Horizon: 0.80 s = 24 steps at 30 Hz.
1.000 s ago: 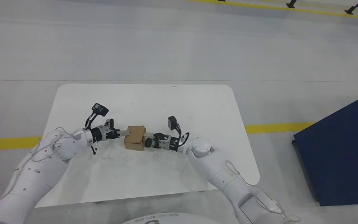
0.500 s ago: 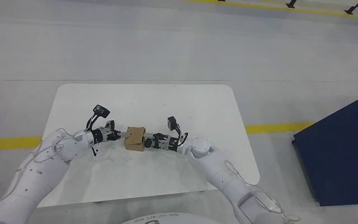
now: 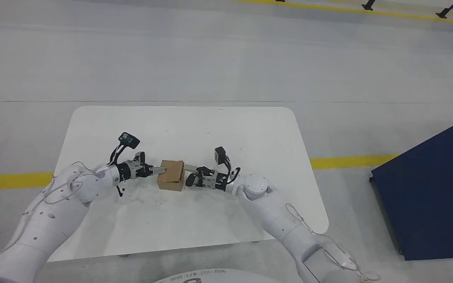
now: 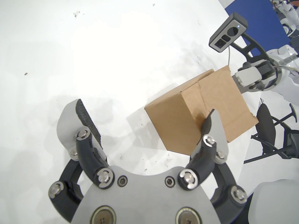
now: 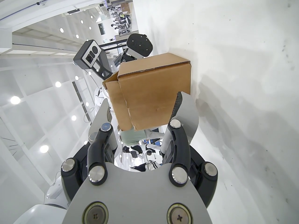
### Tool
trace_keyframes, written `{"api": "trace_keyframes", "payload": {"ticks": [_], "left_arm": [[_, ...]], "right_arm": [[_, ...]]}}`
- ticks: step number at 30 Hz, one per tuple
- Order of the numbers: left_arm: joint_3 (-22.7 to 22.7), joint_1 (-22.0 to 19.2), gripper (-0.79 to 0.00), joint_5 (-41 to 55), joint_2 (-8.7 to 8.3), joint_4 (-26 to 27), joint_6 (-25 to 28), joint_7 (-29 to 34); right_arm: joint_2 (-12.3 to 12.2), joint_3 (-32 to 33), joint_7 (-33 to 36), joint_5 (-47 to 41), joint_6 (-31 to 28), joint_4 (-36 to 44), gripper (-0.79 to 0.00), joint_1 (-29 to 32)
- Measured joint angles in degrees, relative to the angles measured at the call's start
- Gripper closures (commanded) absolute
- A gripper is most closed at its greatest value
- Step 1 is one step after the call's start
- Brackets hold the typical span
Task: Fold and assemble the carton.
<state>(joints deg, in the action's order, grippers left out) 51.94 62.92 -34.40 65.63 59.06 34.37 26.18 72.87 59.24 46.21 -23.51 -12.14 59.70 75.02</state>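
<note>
Centrally on the worktop (image 3: 233,134) sits the cardboard carton (image 3: 171,174), probably light and crush-prone, best gripped along its creased edges. The left tool (image 4: 146,108) gapes wide, one pad (image 4: 206,123) touching its side; the right tool (image 5: 142,99) stands open at the opposite end.

Carton (image 3: 171,174) sits on the tabletop (image 3: 241,134), left of centre, roughly midway front to back. Left jaws are at the carton's left side, set wide: one finger (image 4: 210,127) touches a carton face, the other is apart from it. Right jaws are just beside the carton's right side; contact cannot be told. Carton lies between the two. A panel (image 3: 417,191) stands on the floor, well right of the tabletop.
</note>
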Motion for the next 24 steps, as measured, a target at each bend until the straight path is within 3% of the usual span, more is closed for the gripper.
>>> {"api": "trace_keyframes", "payload": {"ticks": [2, 5, 8, 13, 16, 18, 21, 24], "left_arm": [[-0.06, -0.06, -0.785, -0.10, 0.05, -0.11, -0.01, 0.00], [-0.11, -0.16, -0.785, -0.23, 0.12, -0.26, -0.01, 0.00], [-0.17, -0.21, -0.785, -0.37, 0.19, -0.34, -0.07, 0.02], [-0.14, -0.29, -0.785, -0.47, 0.26, -0.53, 0.03, 0.09], [-0.05, -0.27, -0.785, -0.44, 0.27, -0.63, 0.13, 0.05], [-0.02, -0.29, -0.785, -0.46, 0.28, -0.64, 0.17, 0.17], [0.06, -0.29, -0.785, -0.55, 0.28, -0.62, 0.23, 0.20], [0.15, -0.26, -0.785, -0.51, 0.29, -0.60, 0.37, 0.30]], "right_arm": [[-0.04, 0.09, -0.01, 0.02, 0.09, 0.12, -0.520, 0.08], [-0.12, 0.30, 0.00, -0.11, -0.22, 0.49, -0.665, 0.31], [-0.22, 0.24, 0.72, 0.32, -0.86, 1.59, -0.757, 0.71], [-0.03, -1.48, 0.51, 2.85, 0.40, 3.41, -0.767, 0.49], [0.19, -2.53, 0.02, 3.88, 1.19, 3.82, -0.714, -0.01], [0.29, -2.94, -0.26, 4.22, 1.74, 3.74, -0.542, -0.33], [0.40, -3.24, -0.61, 4.27, 2.75, 3.19, -0.379, -0.85], [0.44, -3.27, -0.52, 3.92, 3.29, 2.50, -0.308, -1.21]]}}
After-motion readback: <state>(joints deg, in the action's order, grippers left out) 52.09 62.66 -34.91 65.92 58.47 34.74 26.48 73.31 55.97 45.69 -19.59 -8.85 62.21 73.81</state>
